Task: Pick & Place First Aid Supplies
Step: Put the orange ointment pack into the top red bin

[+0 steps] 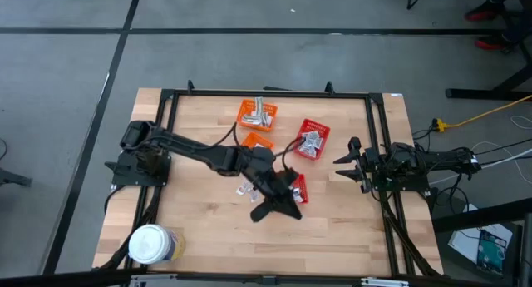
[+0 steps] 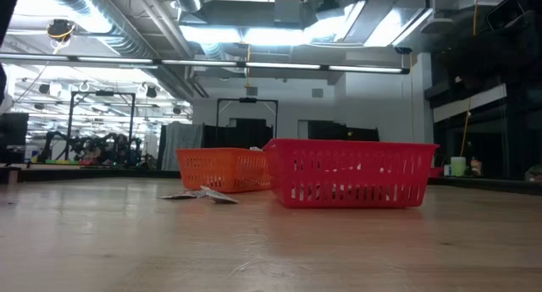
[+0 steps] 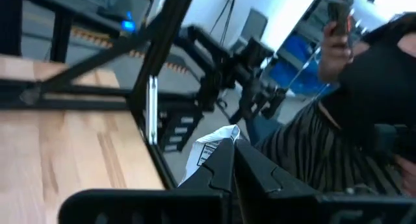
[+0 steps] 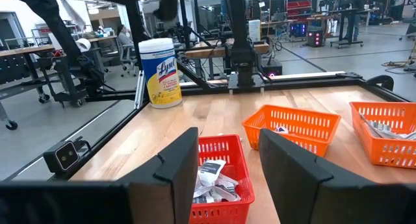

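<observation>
While the left arm is stretched across the middle of the table (image 1: 191, 229), its left hand (image 3: 234, 156) is seen clamped together on 1 white sachet (image 3: 211, 145), which is held pinched between the fingertips and raised off the wood. In the high view this hand is placed just beside a red basket (image 1: 298, 188) near the table's centre. More sachets (image 1: 247, 190) are left loose on the wood beside the arm. A second red basket (image 1: 314, 139) is filled with packets, and 2 orange baskets (image 1: 257, 114) are set to the left of it. The right hand (image 1: 349, 165) is parked at the right edge, its fingers (image 4: 175, 162) kept apart with nothing between them. A white-lidded jar (image 1: 150, 244) is stood at the front left corner.
</observation>
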`<action>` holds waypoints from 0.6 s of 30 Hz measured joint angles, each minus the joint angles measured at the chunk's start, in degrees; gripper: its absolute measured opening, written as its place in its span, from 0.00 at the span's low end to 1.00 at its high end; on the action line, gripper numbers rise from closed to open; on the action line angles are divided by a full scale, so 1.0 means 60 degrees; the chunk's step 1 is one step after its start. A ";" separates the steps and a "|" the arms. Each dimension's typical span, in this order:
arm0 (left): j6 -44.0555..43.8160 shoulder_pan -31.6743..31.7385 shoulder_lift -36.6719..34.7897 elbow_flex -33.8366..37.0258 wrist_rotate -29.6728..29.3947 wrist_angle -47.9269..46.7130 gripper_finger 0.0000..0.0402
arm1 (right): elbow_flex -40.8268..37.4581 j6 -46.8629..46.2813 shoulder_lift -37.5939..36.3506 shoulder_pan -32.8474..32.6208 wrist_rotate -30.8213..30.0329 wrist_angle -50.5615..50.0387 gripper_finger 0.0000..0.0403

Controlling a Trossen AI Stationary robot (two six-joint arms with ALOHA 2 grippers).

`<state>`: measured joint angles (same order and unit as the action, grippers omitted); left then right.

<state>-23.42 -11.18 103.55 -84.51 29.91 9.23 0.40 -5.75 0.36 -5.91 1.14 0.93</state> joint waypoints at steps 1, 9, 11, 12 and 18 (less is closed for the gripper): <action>0.0001 0.0089 0.0000 0.0000 0.0015 0.0127 0.01 | 0.0002 0.0000 0.0000 0.0001 -0.0002 0.0000 0.40; 0.0483 0.0800 0.0000 0.0000 -0.0956 0.0200 0.01 | 0.0000 0.0002 0.0000 0.0002 0.0001 0.0000 0.40; 0.0743 0.0990 0.0000 0.0000 -0.1343 0.0133 0.01 | 0.0002 0.0001 0.0000 0.0003 0.0001 0.0000 0.40; 0.0895 0.1091 0.0000 0.0000 -0.1576 0.0118 0.01 | 0.0004 0.0002 0.0000 0.0003 0.0001 0.0000 0.40; 0.1441 0.1809 0.0184 -0.0018 -0.3286 0.0161 0.01 | 0.0000 0.0000 0.0000 -0.0001 0.0000 0.0000 0.40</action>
<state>-14.78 -0.33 104.65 -84.62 10.19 10.19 0.40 -5.75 0.36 -5.91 1.14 0.93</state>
